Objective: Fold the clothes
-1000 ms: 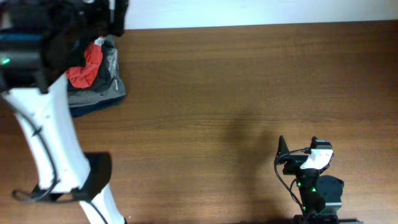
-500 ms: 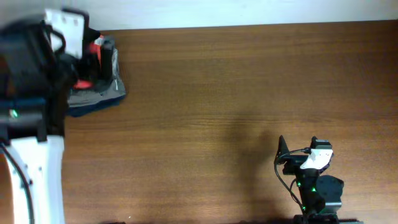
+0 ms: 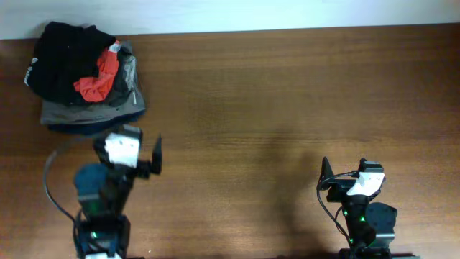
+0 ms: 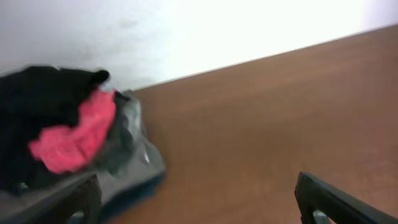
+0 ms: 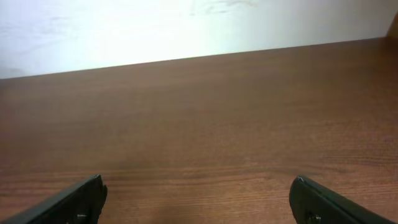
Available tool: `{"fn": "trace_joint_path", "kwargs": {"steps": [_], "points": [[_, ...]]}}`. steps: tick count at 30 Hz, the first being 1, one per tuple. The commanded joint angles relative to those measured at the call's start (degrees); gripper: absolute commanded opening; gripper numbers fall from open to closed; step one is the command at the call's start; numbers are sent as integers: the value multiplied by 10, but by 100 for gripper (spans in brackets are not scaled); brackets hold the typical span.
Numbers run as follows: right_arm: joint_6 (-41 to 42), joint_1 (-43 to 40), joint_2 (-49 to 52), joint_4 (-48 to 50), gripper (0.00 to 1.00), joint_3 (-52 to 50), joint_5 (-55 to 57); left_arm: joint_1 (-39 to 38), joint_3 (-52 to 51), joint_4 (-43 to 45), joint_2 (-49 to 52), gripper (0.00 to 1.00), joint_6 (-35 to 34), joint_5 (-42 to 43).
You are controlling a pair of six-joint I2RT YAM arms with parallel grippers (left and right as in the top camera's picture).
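Clothes (image 3: 83,75) are heaped in a loose, rumpled pile at the upper left of the overhead frame, against the far edge of the table (image 3: 287,93). A black garment (image 3: 61,54) is bunched on top toward the left. A crumpled red piece (image 3: 97,79) is tucked against its right side. A grey garment (image 3: 118,104) with a slight sheen is spread underneath, and a dark blue edge is seen at the bottom of the heap. None of the pieces is laid flat or squared. In the left wrist view the same pile is seen blurred at the left, with soft folds and no clear outline.

Below the pile, at the lower left of the overhead frame, the left arm is still moving. The left gripper (image 4: 199,208) is spread wide, its two dark fingertips showing at the bottom corners of its wrist view. Bare wood and the edge of the pile are seen between them. It is well apart from the clothes and touches no fabric.

The tabletop is a smooth brown wood-grain surface with fine horizontal streaks, and it is bordered at the top by a pale wall (image 5: 186,25).

At the lower right of the overhead frame the right arm is parked. The right gripper (image 5: 199,199) is likewise opened wide. Its black fingers (image 5: 81,199) are seen at the lower corners of its wrist view, with plain tabletop between them. It is far from the pile.
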Motion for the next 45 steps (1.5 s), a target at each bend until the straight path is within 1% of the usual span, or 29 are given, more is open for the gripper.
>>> {"fn": "trace_joint_path", "kwargs": {"steps": [1,6,13,18,20,24,45], "points": [[5,-4,-3,1,99,-6,-3,-1,-69,7,-70,99,3,23],[4,-4,-3,1,99,-6,-3,-1,-117,14,-143,99,3,13],[4,-4,-3,1,98,-6,-3,-1,-214,73,-283,99,3,13],[5,-4,-3,1,99,-6,-3,3,-220,44,-341,99,3,4],[4,-4,-3,1,99,-6,-3,3,-220,16,-366,99,3,-3],[4,-4,-3,1,98,-6,-3,12,-220,-68,-419,99,1,-6],[4,-4,-3,1,99,-5,-3,16,-220,-69,-417,99,1,-9]]}}
